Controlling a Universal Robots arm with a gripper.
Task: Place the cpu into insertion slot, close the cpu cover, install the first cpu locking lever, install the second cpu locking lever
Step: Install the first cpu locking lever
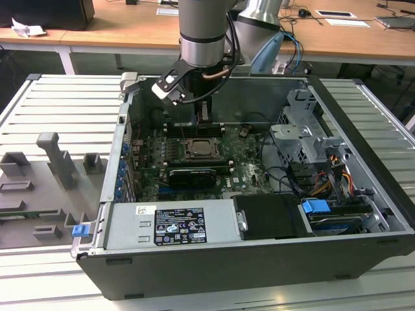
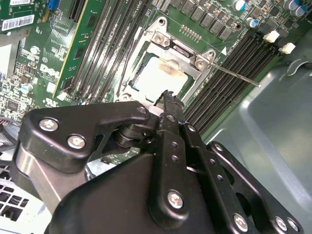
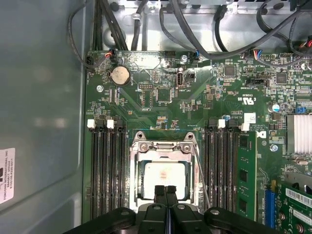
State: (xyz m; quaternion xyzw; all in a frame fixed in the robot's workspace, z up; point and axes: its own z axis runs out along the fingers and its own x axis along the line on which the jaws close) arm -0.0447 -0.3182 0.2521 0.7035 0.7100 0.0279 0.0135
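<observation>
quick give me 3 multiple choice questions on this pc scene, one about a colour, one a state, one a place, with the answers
1. The circuit board is: A blue B green C red
2. The gripper is: A open wide B shut, empty C shut on a cable
3. The cpu sits: A in the insertion slot B clamped in the gripper C loose on the circuit board
Answers: 1 B, green shows all round the socket; 2 B, its tips touch in the first wrist view; 3 A, its pale top shows through the cpu cover frame.
</observation>
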